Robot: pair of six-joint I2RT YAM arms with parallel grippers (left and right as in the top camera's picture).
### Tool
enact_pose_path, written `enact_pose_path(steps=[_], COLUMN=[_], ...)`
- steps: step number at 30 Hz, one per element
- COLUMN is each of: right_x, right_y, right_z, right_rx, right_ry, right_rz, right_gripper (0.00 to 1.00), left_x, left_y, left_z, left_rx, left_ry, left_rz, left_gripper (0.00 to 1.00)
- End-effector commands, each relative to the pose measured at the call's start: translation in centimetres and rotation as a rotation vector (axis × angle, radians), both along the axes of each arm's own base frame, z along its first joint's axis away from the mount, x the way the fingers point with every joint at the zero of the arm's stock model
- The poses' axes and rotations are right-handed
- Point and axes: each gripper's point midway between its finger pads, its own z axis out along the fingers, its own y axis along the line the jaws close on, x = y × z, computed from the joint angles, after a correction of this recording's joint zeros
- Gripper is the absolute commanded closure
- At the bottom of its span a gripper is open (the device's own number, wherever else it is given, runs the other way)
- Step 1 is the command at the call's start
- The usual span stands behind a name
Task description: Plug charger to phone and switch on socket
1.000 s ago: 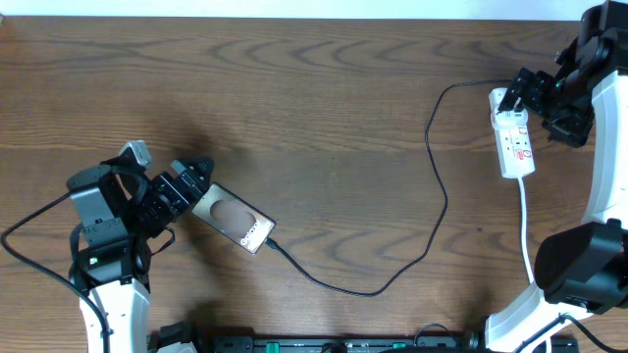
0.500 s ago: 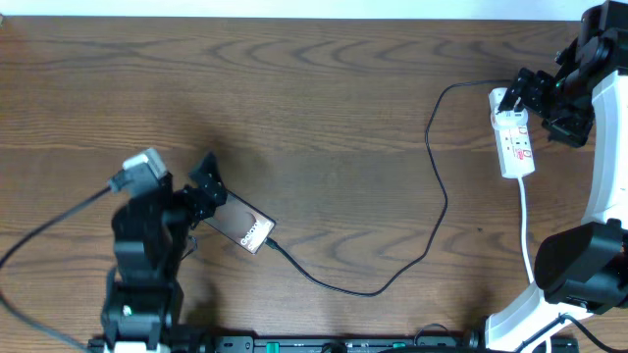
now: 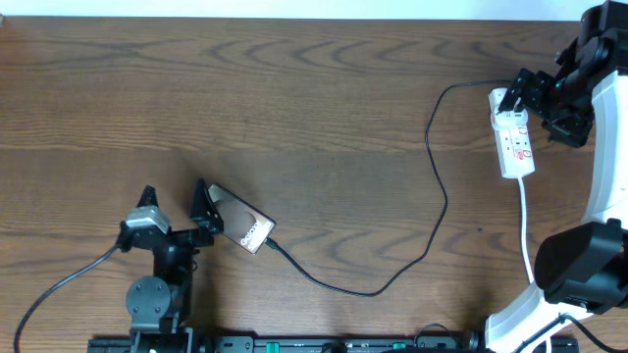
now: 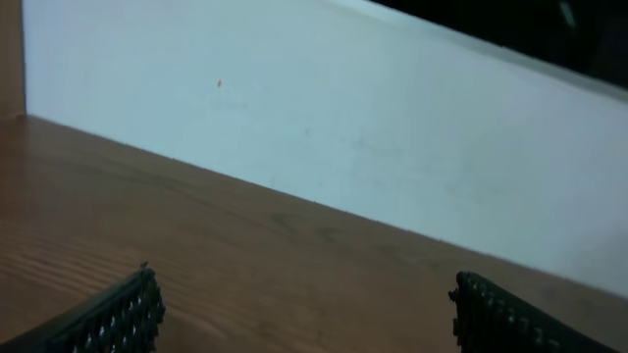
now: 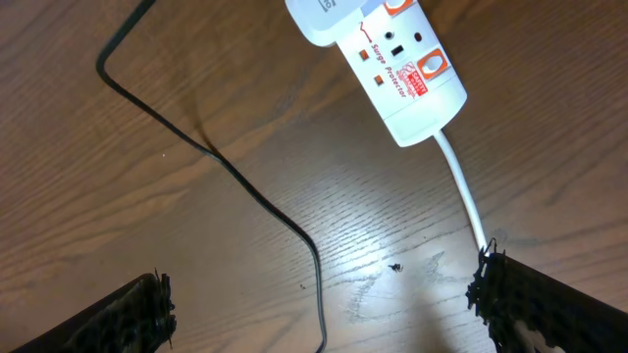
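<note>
1. The phone point(image 3: 240, 224) lies flat on the tabletop point(image 3: 314, 118), in its left half and near the edge on the robot's side, turned at a slant.
2. The charger point(image 3: 439, 211) runs as a thin black line from the far end of the socket point(image 3: 513, 142), loops toward the middle of the tabletop, and sweeps back to the phone's lettered end. Its tip meets that end. Whether it is fully seated cannot be told.
3. The socket lies near the right edge, toward the far right corner, with its white cord point(image 3: 525, 221) trailing toward the robot's side.
4. In the right wrist view the socket point(image 5: 397, 74) shows orange markings. The position of its switches cannot be read.
5. The left end effector point(image 3: 175, 201) stands with its fingers wide apart and grips nothing. One finger appears just beside the phone's unlettered end from overhead, and contact cannot be told.
6. The left wrist view shows only bare tabletop and a pale wall point(image 4: 392, 137) between the fingers.
7. The right end effector point(image 3: 538, 103) hangs over the socket's far end, fingers spread wide and holding nothing.
</note>
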Motion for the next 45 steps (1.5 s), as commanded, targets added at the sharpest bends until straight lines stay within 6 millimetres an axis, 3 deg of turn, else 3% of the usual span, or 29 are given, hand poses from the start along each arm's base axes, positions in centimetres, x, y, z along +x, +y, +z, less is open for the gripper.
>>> enact_pose_path(steps=[1,11,45], right_x=[0.1,0.1,0.1], right_y=[0.1,0.1,0.1], right_z=[0.7,0.7,0.7], right_rx=[-0.011,-0.011,-0.011], right_ry=[-0.019,-0.019,-0.019], right_rz=[-0.004,-0.004,-0.004], right_gripper=[0.01,0.01,0.01], left_x=[-0.3,-1.0,-1.0], left_y=[-1.0,-0.8,-0.8], left_z=[-0.4,-6.8,-6.8], left_rx=[0.141,0.19,0.173], left_ry=[-0.025,0.222,0.223], left_rz=[-0.051,-0.071,-0.071], left_gripper=[0.09,0.08,0.09])
